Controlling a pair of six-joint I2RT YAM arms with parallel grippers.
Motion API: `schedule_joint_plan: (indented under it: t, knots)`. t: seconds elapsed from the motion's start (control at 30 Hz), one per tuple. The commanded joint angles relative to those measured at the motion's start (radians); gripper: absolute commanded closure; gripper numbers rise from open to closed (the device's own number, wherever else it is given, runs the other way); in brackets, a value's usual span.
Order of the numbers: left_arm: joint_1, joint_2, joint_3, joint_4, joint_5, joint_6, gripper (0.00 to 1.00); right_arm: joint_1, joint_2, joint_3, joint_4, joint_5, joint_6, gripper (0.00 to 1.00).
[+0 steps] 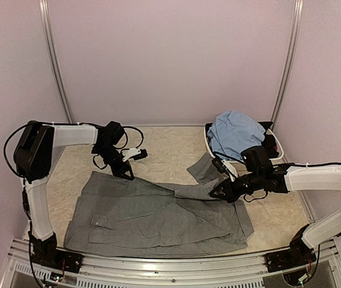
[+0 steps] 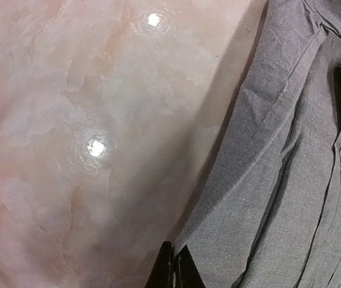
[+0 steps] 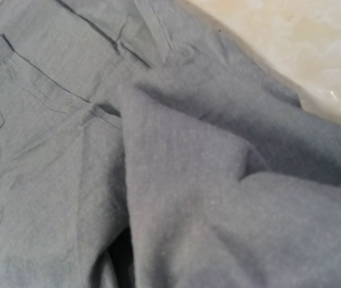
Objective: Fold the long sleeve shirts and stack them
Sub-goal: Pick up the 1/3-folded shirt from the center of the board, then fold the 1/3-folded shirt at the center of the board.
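The slate grey shirt (image 1: pixel 152 216) lies spread across the middle of the table, with a chest pocket showing. My left gripper (image 1: pixel 126 173) is at its back edge, left of centre; in the left wrist view its fingertips (image 2: pixel 174 266) are pinched shut on the hem of the grey shirt (image 2: pixel 290 180). My right gripper (image 1: pixel 220 192) is at the shirt's right side, where a fold of cloth rises to it. In the right wrist view the grey cloth (image 3: pixel 206 198) covers my fingers. The light blue shirt (image 1: pixel 235 133) lies bunched in the basin at the back right.
The white oval basin (image 1: pixel 277 157) stands at the back right, just behind my right arm. A small black and white camera sits on my left wrist. Bare marbled tabletop (image 2: pixel 86 150) shows left of the shirt.
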State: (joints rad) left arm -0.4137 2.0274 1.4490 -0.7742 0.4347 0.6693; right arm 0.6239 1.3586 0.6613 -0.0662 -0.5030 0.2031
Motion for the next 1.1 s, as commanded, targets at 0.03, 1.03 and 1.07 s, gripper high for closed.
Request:
schedule_joint_plan:
  t: [0.03,1.03,1.07]
  knots:
    - [-0.004,-0.041,0.031,0.006,-0.029,-0.035,1.0,-0.014,-0.022,0.036,-0.049,0.03,-0.008,1.0]
    - [-0.442,-0.264,-0.284,0.035,-0.768,-0.651,1.0,-0.017,-0.099,0.019,-0.137,0.098,0.044,1.0]
    - [-0.455,-0.263,-0.285,0.026,-0.78,-0.662,1.0,-0.017,-0.101,0.017,-0.142,0.098,0.045,1.0]
